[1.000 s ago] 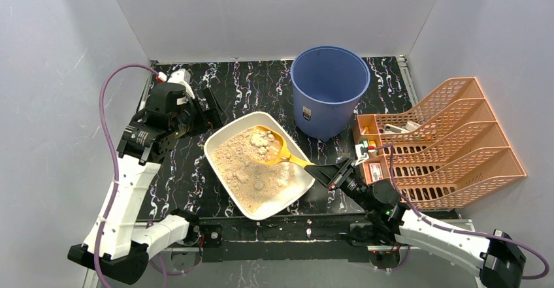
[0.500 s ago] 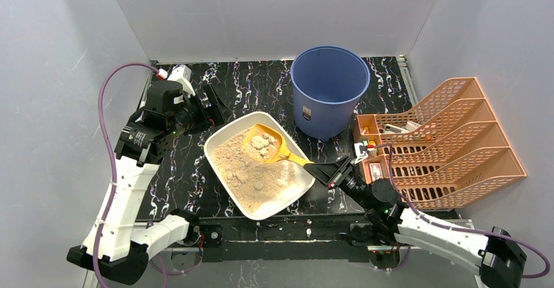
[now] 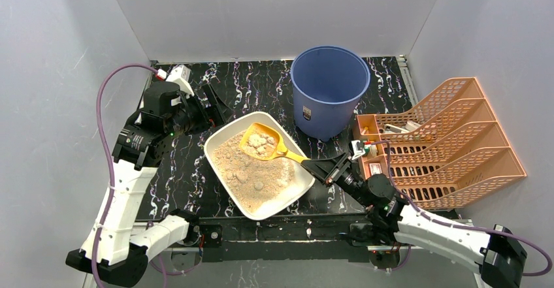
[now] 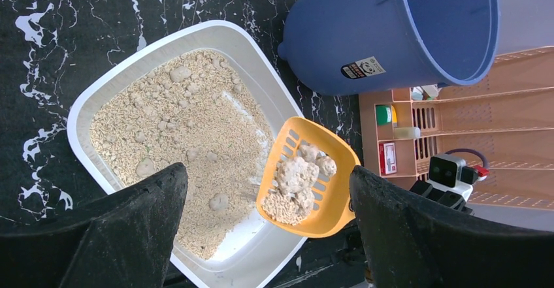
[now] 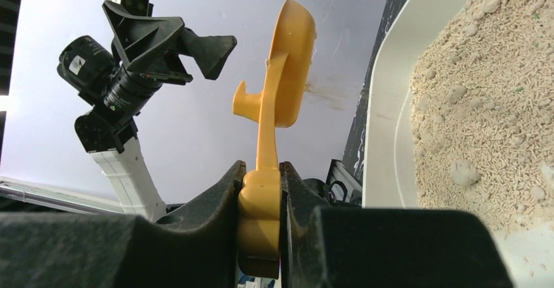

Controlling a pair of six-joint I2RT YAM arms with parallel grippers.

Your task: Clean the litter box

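The litter box [image 3: 230,133] is a shallow white tray of tan litter with several clumps, at the table's middle; it also shows in the left wrist view [image 4: 104,92] and the right wrist view [image 5: 382,131]. My right gripper [image 3: 325,169] is shut on the handle of a yellow slotted scoop [image 3: 261,143], which is held above the litter with pale clumps in it [image 4: 297,177]; the handle shows between the fingers in the right wrist view [image 5: 261,196]. My left gripper [image 3: 208,108] is open and empty, up beside the box's far-left corner.
A tall round blue bucket [image 3: 330,85] stands behind the box to the right. An orange-pink lattice organiser rack [image 3: 444,144] with small items fills the right side. White walls enclose the black marbled table [image 3: 183,170].
The right gripper has barely moved, still holding the loaded scoop above the litter. The left arm has shifted only slightly.
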